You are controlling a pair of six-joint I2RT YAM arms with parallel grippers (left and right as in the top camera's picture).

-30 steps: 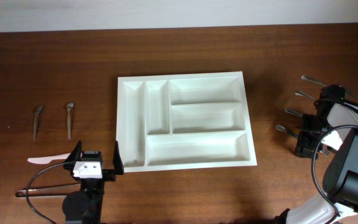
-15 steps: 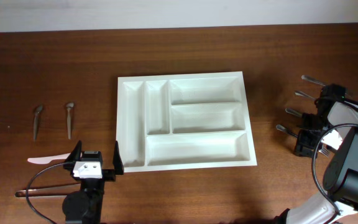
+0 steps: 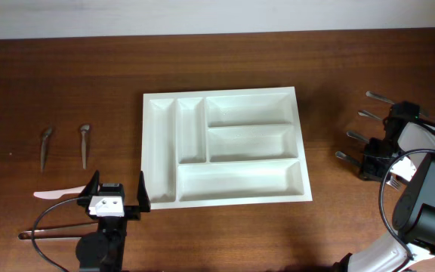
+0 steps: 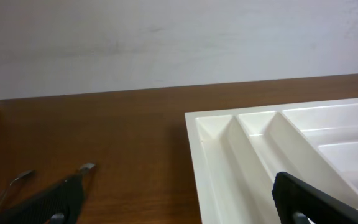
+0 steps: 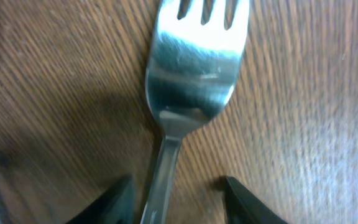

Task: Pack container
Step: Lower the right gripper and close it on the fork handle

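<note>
**Right fingers straddle a fork while the white tray sits mid-table**

The white cutlery tray (image 3: 219,94) lies flat in the middle of the brown wooden table (image 3: 66,75). Its long compartment runs along the edge nearest the arms, with two narrow slots on the robot's left and two wider bins stacked beside them. Neither arm touches it.

At the table's right end, well apart from the tray, four metal forks (image 3: 363,114) lie in a row with their handles pointing toward the tray. The right gripper (image 3: 368,165) is down over the one nearest the robot, whose handle pokes out on the tray side. Seen from the wrist, that fork (image 5: 194,56) lies on the wood and fills the view, its neck running down between two dark fingertips (image 5: 114,199). One fingertip stands just beside the stem and bare wood shows between the stem and the other — the fingers are parted around the fork, not clamped on it.

The left gripper (image 3: 118,185) hangs by the tray's near-left corner, its fingers spread wide with nothing between them. Beside it lies a white plastic utensil (image 3: 55,194), one end hidden under the gripper. Farther back, two small metal utensils (image 3: 84,143) rest side by side — spoons, by the look of them.
</note>
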